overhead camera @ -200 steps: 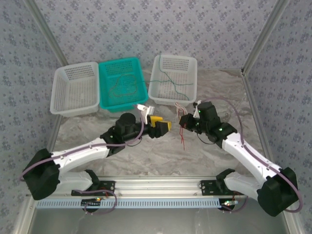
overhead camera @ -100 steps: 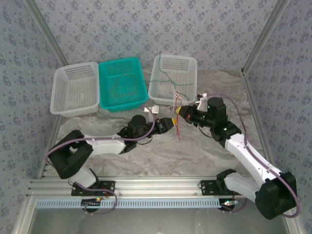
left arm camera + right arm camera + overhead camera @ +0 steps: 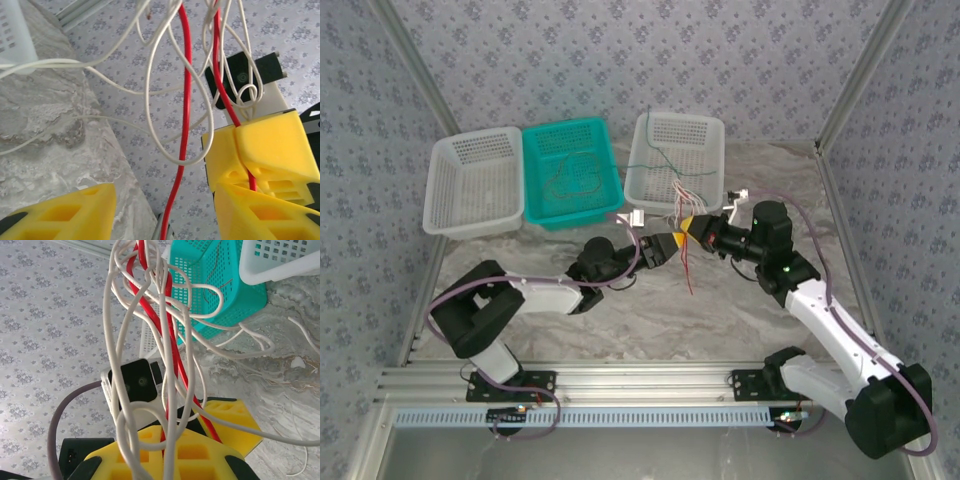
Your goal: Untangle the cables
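The right gripper (image 3: 692, 229), with its yellow plastic fingers (image 3: 200, 460), is squeezing tight on a messy bunch of thin red and white cables (image 3: 682, 203). It is holding the bunch up in the air over the middle of the grey marbled table (image 3: 650, 320). The bunch is hanging just in front of the white plastic basket with holes (image 3: 685, 116) at the far right. One thin red cable (image 3: 688, 268) is hanging down from the bunch toward the table.

The left gripper (image 3: 665, 245) is sitting right beside the right one. Its yellow fingers (image 3: 60, 212) are partly open, and the red cable is hanging in the gap between them.

A thin green cable (image 3: 660, 155) is lying in that white basket. Another thin cable (image 3: 575, 172) is curling inside the teal plastic basket (image 3: 560, 126) next to it, and I cannot tell its colour. A second white plastic basket (image 3: 475, 135) is sitting at the far left.
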### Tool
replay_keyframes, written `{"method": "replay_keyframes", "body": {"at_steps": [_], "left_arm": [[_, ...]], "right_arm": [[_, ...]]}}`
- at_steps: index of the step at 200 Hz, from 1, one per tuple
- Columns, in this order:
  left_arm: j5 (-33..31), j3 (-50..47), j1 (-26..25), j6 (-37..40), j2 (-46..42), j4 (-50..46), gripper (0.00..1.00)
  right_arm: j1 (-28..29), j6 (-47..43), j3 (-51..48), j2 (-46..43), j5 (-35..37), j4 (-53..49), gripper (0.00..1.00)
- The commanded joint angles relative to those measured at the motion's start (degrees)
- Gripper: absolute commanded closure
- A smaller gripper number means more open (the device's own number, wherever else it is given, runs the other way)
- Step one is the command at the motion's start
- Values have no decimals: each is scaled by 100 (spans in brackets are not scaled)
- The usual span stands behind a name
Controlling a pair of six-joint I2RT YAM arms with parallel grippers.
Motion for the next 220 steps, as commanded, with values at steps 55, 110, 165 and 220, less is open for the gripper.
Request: {"method": "replay_keyframes", "body": {"at_steps": [55,110,165,220], "left_arm": [[307,565,-3,105,393,313,62],[-38,269,78,233,180,36,100],[-1620,332,310,2710,-2373,-5045,100],[-2038,2,1538,3077,-4572,-7375,100]], "right_arm": [[26,325,-147,-95,-163,412,100],[-145,21,-130,-255,-93,6,100],[-503,-2924,728,-354,1454,-3223,100],[-769,-3263,545,-120,3001,-3765,100]]}}
